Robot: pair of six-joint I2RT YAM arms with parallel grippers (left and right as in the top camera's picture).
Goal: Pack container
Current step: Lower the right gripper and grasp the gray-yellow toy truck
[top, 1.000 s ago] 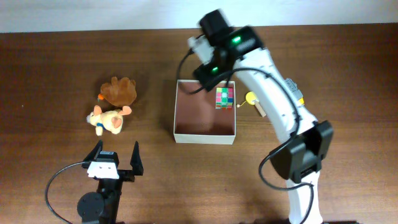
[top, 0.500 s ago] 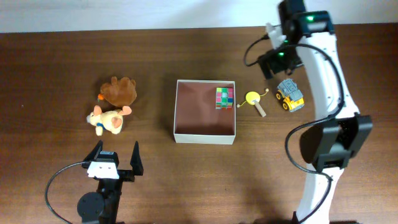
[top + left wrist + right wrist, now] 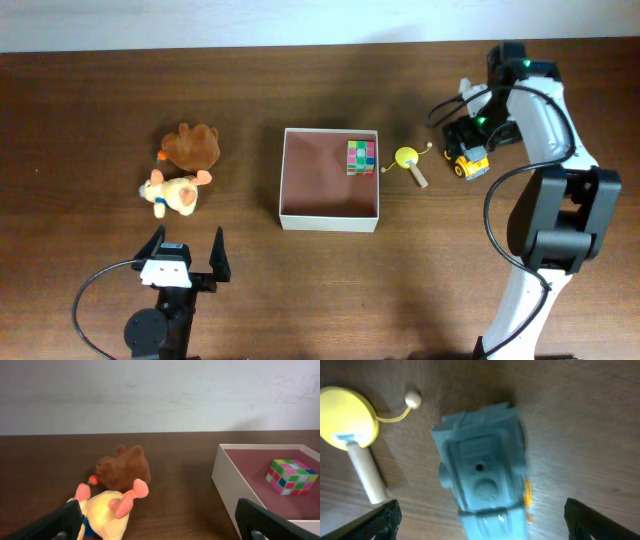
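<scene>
One cube [image 3: 361,157] sits in the container [image 3: 320,190] mid-counter [image 3: 100,100], overhead; right pincer [image 3: 463,140] hovers over the toy truck [image 3: 472,165]. Left wrist: left pincer [image 3: 160,522] spread wide, empty, plush toys [image 3: 122,467] ahead. Right wrist: fingers apart, empty, truck centred. Next, probably: descend, clamp, carry to container.

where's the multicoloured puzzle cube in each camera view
Overhead: the multicoloured puzzle cube lies near the picture's centre, in the upper right corner of the white-walled square container.
Left wrist: at the right edge, inside the container.
Right wrist: not in it.
Shared landmark: the container's white wall, seen in the overhead and left wrist views.
</scene>
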